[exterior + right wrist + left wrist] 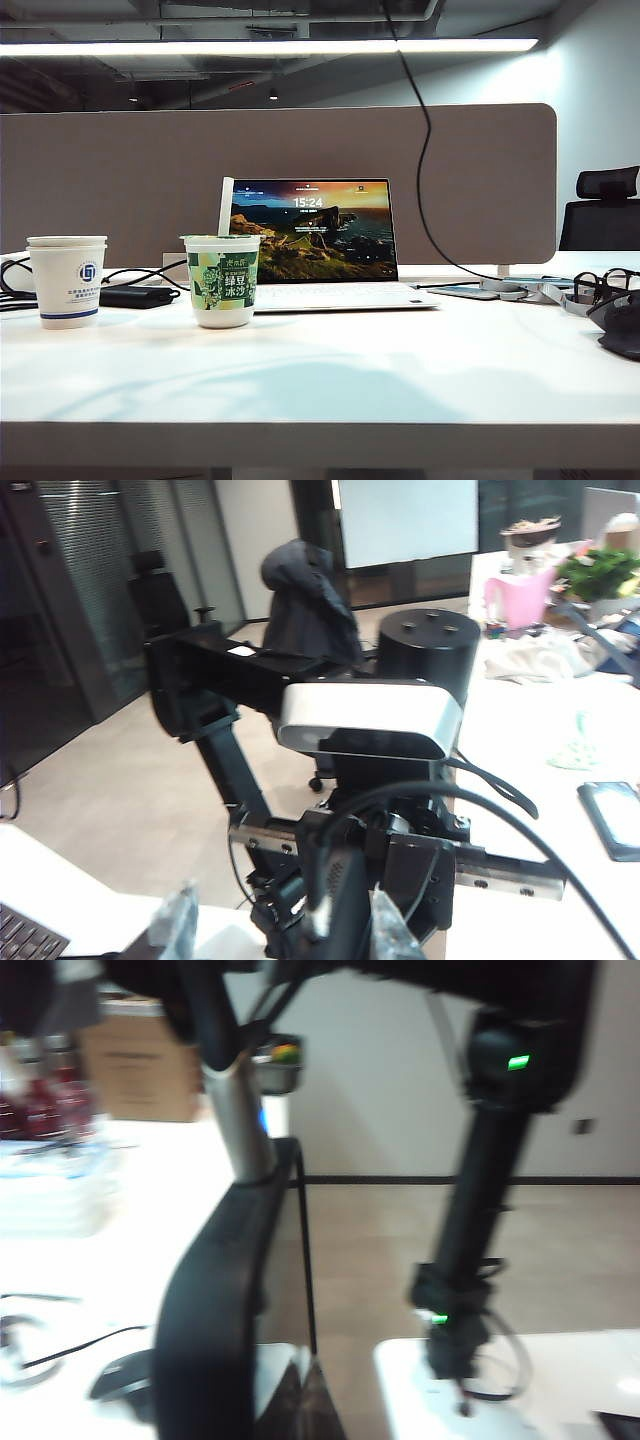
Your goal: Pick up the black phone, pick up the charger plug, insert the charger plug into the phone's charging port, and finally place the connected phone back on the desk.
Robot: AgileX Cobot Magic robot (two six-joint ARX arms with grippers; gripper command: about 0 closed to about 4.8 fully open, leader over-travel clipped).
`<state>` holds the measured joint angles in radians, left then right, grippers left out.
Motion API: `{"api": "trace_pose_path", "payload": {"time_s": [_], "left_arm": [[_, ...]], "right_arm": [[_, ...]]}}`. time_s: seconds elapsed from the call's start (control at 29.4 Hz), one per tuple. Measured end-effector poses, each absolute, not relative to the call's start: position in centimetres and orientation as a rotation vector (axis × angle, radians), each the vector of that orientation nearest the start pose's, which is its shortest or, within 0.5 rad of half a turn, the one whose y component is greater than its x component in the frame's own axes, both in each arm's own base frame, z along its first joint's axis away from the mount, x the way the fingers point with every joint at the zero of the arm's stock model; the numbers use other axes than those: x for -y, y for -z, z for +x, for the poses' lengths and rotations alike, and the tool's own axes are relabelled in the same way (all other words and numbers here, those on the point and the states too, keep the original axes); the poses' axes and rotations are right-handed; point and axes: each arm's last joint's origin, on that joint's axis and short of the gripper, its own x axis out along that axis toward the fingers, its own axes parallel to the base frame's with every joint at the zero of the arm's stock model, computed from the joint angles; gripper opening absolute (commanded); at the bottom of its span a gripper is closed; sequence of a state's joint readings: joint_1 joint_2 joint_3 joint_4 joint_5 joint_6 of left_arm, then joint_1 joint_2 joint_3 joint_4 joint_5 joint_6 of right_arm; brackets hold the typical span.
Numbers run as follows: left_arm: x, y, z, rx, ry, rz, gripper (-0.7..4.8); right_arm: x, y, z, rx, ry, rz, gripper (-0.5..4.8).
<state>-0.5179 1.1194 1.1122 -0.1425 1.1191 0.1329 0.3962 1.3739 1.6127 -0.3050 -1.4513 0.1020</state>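
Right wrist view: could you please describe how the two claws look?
The left claw, opposite, is black with a silver rail and a white-grey camera on top; a black cable loops over it. The right claw, nearest, has translucent grey fingertips.

1. An open laptop (pixel 318 245) stands toward the back of the tabletop, its screen lit with a coastal landscape and a clock.
2. A green-printed cup (pixel 222 280) stands just in front of the laptop's left corner, with a white stick rising from it.
3. A white paper cup (pixel 67 281) with a blue logo stands well to the left of the green one.
4. A small black brick (pixel 135 296) with cables lies between and behind the two cups.
5. Glasses (pixel 600 284) rest near the right edge.
6. A black office chair (pixel 603 210) shows behind the divider.
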Motion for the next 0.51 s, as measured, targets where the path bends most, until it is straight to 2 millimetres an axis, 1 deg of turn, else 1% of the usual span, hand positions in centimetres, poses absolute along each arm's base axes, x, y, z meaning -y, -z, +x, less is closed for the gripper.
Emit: {"api": "trace_pose_path", "payload": {"time_s": [0.2, 0.31, 0.34, 0.37, 0.44, 0.48, 0.51], "left_arm": [[13.6, -38.7, 19.2, -0.059, 1.461, 0.079, -0.06], [13.7, -38.5, 19.6, -0.070, 1.355, 0.091, -0.06], [13.7, -38.4, 19.8, -0.079, 1.323, 0.091, -0.06], [13.8, -38.3, 20.0, -0.090, 1.306, 0.088, -0.06], [14.0, -37.9, 20.5, -0.114, 1.284, 0.079, -0.06], [14.2, -37.7, 20.7, -0.120, 1.281, 0.075, -0.06], [14.3, -37.6, 21.0, -0.128, 1.280, 0.067, -0.06]], "right_arm": [[-12.1, -47.6, 23.3, -0.172, -1.795, 0.124, 2.17], [-11.7, -47.6, 23.3, -0.179, -1.780, 0.131, 2.05], [-11.6, -47.6, 23.4, -0.179, -1.775, 0.132, 1.91], [-11.4, -47.6, 23.5, -0.180, -1.768, 0.133, 1.34], [-11.1, -47.6, 23.6, -0.181, -1.753, 0.136, -0.18], [-10.9, -47.6, 23.6, -0.179, -1.745, 0.136, -0.02], [-10.7, -47.7, 23.6, -0.175, -1.736, 0.135, -0.02]]}}
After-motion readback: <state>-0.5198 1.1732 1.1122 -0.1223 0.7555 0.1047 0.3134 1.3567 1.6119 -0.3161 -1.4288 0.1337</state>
